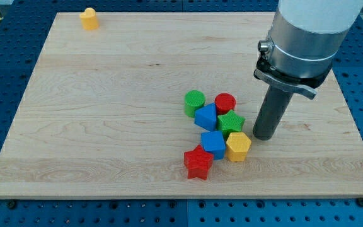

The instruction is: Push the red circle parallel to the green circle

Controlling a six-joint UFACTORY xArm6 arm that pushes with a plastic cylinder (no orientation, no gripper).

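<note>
And there's the rod's tip (265, 136), planted on the wooden counter (106, 126) just off to the view's right of the cluster, with no gripper on this arm at all, only that straight dark rod, so nothing opens and nothing is held. The red circle (225, 103) sits up and to the view's left of the tip, near it but clearly apart, with bare wood showing between them. Taking that red circle as the marker: the green circle (195, 102) is to its left on roughly the same line, a small gap between the two; a blue block (205, 117) lies below and left of it, touching or nearly so; the green star (230, 122) sits right beneath it. Further below come another blue block (213, 144), a yellow hexagon-like block (238, 146) and a red star (198, 163). Way off toward the top left corner, a lone yellow block (89, 19).
</note>
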